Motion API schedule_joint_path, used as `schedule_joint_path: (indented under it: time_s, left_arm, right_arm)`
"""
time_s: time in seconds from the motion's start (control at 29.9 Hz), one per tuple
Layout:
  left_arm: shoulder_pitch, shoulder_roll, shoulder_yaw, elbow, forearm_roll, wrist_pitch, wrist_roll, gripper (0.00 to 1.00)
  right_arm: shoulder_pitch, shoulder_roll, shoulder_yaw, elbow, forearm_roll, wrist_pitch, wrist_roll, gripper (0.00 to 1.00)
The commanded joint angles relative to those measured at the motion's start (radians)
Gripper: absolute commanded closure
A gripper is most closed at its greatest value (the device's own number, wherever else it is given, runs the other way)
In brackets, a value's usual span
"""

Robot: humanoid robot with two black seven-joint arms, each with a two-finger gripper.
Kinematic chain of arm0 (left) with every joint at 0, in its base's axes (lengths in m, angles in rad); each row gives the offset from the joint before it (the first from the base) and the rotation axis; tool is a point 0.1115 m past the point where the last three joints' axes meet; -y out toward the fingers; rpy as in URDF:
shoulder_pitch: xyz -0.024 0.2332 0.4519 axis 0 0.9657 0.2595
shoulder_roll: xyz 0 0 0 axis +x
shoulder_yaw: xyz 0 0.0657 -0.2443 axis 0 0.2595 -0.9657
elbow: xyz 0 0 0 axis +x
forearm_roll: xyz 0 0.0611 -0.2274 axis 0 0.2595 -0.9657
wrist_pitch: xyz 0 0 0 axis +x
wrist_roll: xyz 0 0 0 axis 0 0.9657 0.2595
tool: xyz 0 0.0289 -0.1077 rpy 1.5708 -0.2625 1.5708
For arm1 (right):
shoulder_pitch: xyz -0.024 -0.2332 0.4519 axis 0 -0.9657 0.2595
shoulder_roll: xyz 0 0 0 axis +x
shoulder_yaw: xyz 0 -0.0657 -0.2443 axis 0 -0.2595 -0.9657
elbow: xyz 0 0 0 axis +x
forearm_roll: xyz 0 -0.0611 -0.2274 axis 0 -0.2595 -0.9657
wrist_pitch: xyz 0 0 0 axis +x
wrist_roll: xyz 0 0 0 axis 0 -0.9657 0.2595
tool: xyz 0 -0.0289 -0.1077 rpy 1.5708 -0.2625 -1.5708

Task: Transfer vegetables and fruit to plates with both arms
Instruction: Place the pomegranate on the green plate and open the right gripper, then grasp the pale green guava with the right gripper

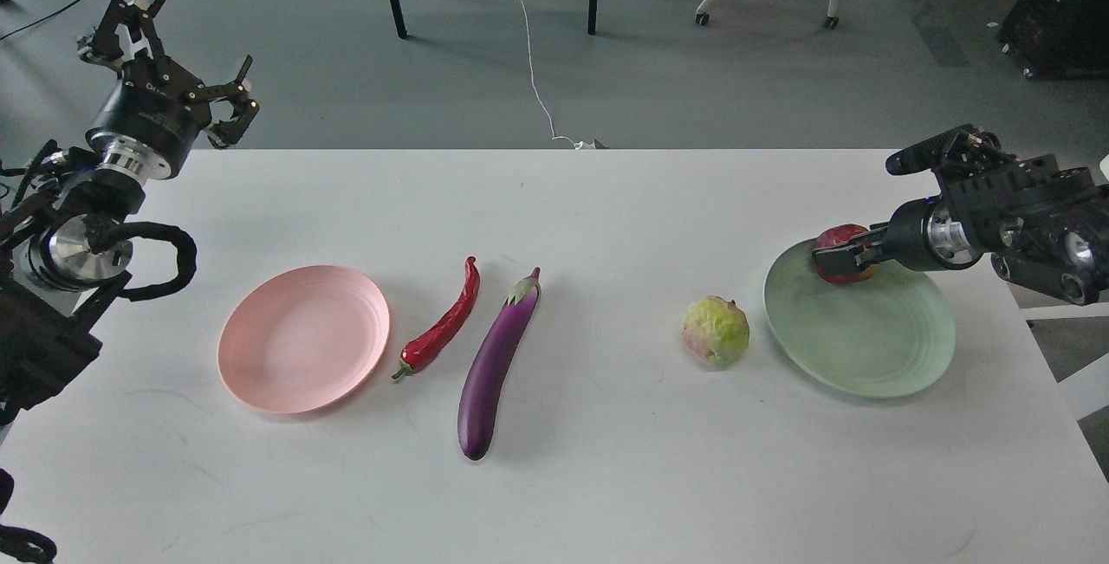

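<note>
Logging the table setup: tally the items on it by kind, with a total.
Vegetables: 2, eggplant and red chili
Fruit: 2, yellow-green fruit and red fruit
Plates: 2, pink plate and green plate
Total: 6

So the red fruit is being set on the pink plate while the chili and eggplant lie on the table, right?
Not quite. The head view shows the right gripper holding the red fruit over the mint green plate, not the pink plate. The chili and eggplant do lie on the table.
</note>
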Motion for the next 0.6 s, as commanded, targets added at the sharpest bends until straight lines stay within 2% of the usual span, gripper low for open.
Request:
schedule_joint_path:
  time_s: [0.0,0.17,0.3,0.57]
  left_arm:
    - [0.009,0.004,0.0,0.0,0.0,0.0,-0.002,0.02]
    - [0.009,0.004,0.0,0.0,0.0,0.0,0.0,0.02]
    - [0.008,0.004,0.0,-0.005,-0.002,0.003,0.0,0.02]
    - [0.008,0.006,0.0,-0.005,0.0,0.002,0.0,0.02]
  right_arm:
    - [0.084,-0.01,0.001,0.069,-0.003,0.006,0.0,0.03]
    - [0.257,0.001,0.018,0.282,0.011,0.006,-0.003,0.03]
    - [0.3,0.038,0.018,0.412,0.012,0.008,-0.002,0.03]
    - [0.239,0.113,0.004,0.423,0.008,0.008,0.004,0.07]
